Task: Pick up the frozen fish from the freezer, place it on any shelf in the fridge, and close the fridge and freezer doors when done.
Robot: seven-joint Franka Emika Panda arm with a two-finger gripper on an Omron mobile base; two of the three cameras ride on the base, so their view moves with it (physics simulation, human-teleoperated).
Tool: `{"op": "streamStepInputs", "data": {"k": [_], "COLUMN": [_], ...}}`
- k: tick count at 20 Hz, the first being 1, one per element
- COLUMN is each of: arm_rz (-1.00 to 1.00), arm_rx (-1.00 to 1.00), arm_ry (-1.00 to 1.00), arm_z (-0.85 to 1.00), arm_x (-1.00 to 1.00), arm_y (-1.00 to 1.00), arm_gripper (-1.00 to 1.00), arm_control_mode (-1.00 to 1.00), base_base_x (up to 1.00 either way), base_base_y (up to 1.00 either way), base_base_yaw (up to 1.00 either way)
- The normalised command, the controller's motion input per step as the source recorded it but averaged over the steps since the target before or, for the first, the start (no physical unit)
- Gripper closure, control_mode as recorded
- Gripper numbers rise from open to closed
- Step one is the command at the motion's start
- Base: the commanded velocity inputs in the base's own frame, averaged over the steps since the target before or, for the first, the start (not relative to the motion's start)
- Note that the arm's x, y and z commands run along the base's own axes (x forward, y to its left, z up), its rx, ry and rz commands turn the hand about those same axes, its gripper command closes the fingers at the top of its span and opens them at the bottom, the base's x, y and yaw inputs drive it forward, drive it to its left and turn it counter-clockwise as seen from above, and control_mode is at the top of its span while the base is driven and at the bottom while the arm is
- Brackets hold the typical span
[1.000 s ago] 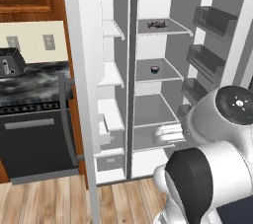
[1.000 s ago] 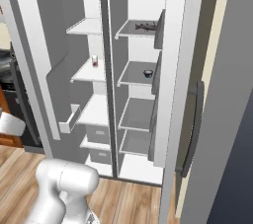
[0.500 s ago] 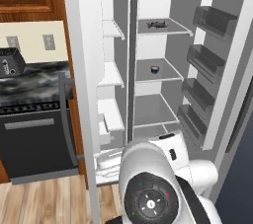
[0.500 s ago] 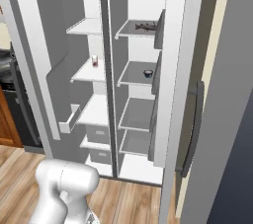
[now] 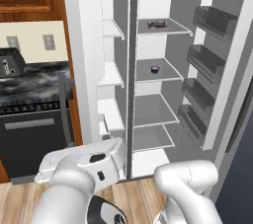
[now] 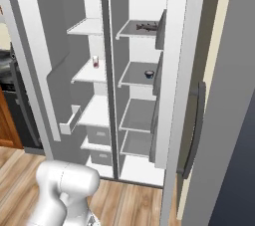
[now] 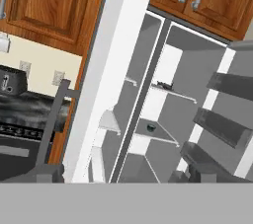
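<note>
Two doors open, fish apparently already shelved in the fridge.
From the left: the freezer door (image 5: 81, 60) stands wide with the freezer (image 5: 112, 75) shelves beside it. Next comes the fridge (image 5: 158, 114), where a small dark shape, likely the frozen fish (image 5: 157, 23), lies on the top shelf, and the fridge door (image 5: 212, 65) is swung out at the right. I judge placing done and door-closing in hand: push the freezer door shut, then the other. Since half a second ago the arm (image 5: 84, 164) has swung lower and further left, while fish and doors are unmoved. Whether the gripper (image 5: 44, 168) is released or clenched I cannot tell.
</note>
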Motion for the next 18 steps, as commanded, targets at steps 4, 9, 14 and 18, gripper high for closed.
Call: {"op": "streamStepInputs", "data": {"k": [4, 9, 14, 18], "arm_rz": [-0.22, -0.23, -0.16, -0.12], "arm_rx": [0.00, 0.00, 0.01, 0.07], "arm_ry": [-0.19, -0.12, -0.04, -0.05], "arm_z": [-0.05, -0.29, -0.59, -0.38], "arm_x": [0.72, 0.84, 0.67, 0.56], "arm_y": [0.97, 0.39, 0.00, 0.00], "arm_gripper": [-1.00, -1.00, -1.00, -1.00], "arm_control_mode": [-1.00, -1.00, -1.00, -1.00], "base_base_x": [0.00, 0.00, 0.00, 0.00], "base_base_y": [0.00, 0.00, 0.00, 0.00], "base_base_yaw": [0.00, 0.00, 0.00, 0.00]}}
